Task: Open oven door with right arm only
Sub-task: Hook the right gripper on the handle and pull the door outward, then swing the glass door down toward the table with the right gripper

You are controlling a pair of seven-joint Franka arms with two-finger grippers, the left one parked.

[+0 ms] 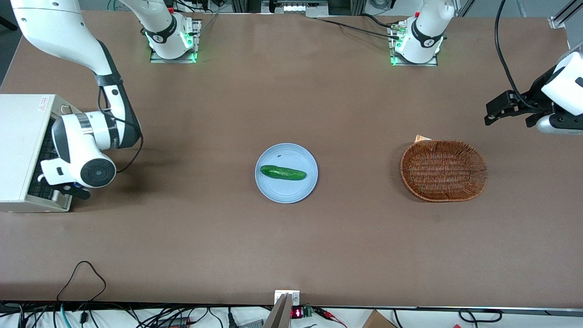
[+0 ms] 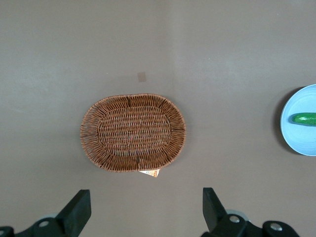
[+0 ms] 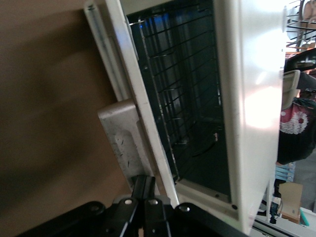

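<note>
step: pull door down | door point(image 3: 148, 123) part open on oven point(image 1: 20, 150), working arm's end of table | gripper point(image 3: 144, 190) at handle point(image 3: 123, 143), fingers pressed together, not around it | advice: follow hinge arc, keep contact on handle end

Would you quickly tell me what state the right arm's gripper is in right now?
Right arm's black two-finger gripper: shut, holding nothing, fingers pressed together at the small white toaster oven's door, beside its silver bar handle.
</note>
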